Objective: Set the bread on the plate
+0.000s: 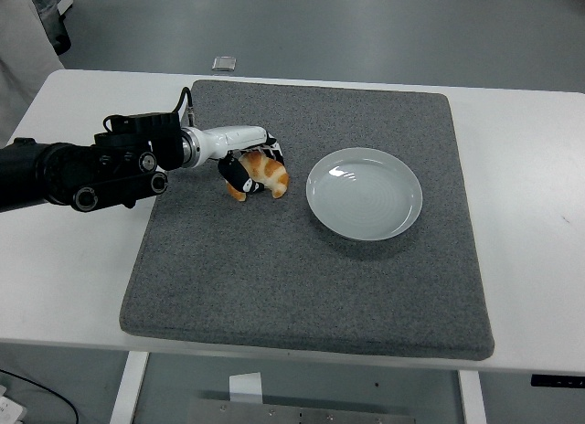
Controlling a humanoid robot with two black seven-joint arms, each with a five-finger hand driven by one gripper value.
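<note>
A golden-brown croissant-shaped bread lies on the grey mat, left of the plate. My left hand reaches in from the left and has its black fingers curled around the bread, thumb below and the other fingers over its top. The white plate sits empty on the mat, a short gap to the right of the bread. The right arm does not show.
The grey mat covers most of the white table. A small grey object lies on the floor beyond the table's far edge. A piece of pale fabric hangs at the top left corner.
</note>
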